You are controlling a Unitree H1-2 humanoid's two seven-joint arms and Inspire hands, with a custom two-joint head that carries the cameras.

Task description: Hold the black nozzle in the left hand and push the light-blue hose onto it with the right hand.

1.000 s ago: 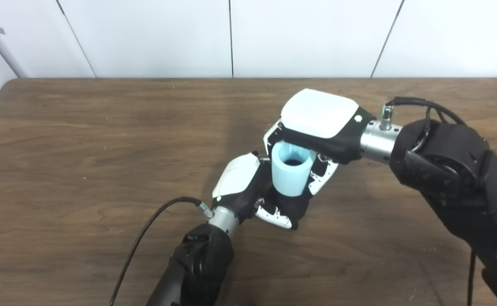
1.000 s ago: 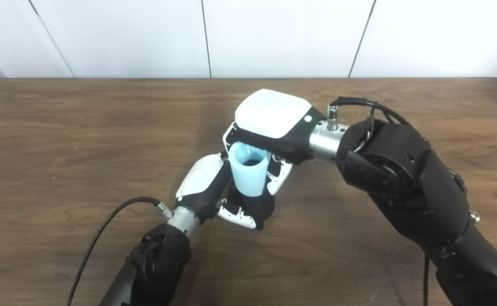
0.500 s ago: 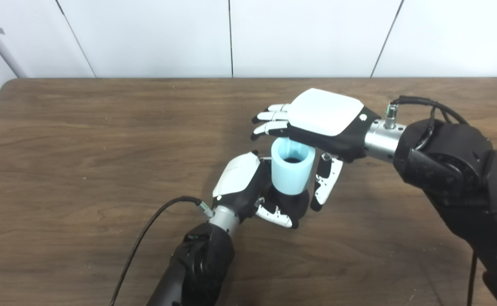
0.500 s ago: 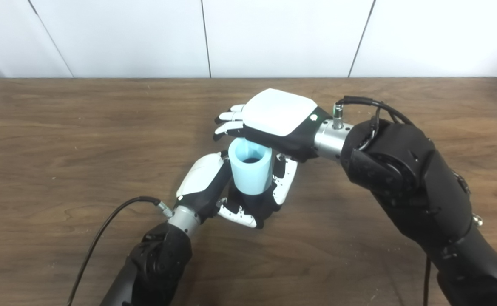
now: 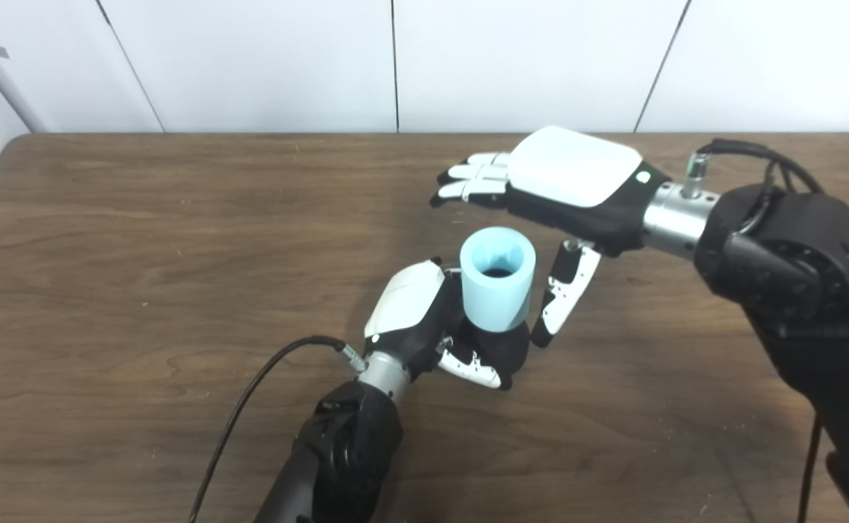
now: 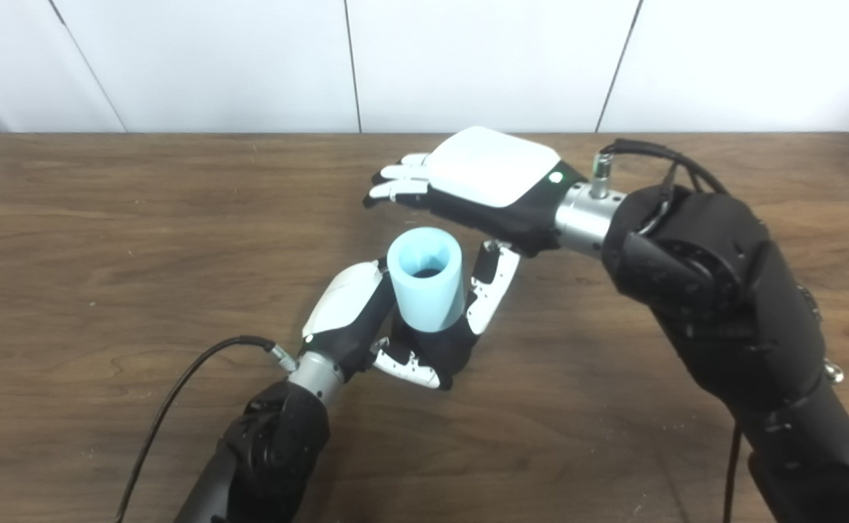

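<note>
Hose seated over the nozzle in my left hand, right hand clear of it.

I see the brown wooden tabletop (image 5: 104, 240) filling the frame under a white panelled wall (image 5: 250, 65). My right hand (image 5: 569, 178) hangs above and behind the work, palm down, its fingers (image 5: 468, 181) stretched out and apart and the thumb pointing down just beside the hose, holding nothing. My left hand (image 5: 424, 312) sits lower at centre, its fingers (image 5: 471, 363) clamped around the black nozzle (image 5: 504, 345), of which only a dark part shows below the hose. The light-blue hose (image 5: 497, 287) is a short upright tube resting on the nozzle with its open end facing up. A black cable (image 5: 250, 392) trails from my left wrist across the wood.
</note>
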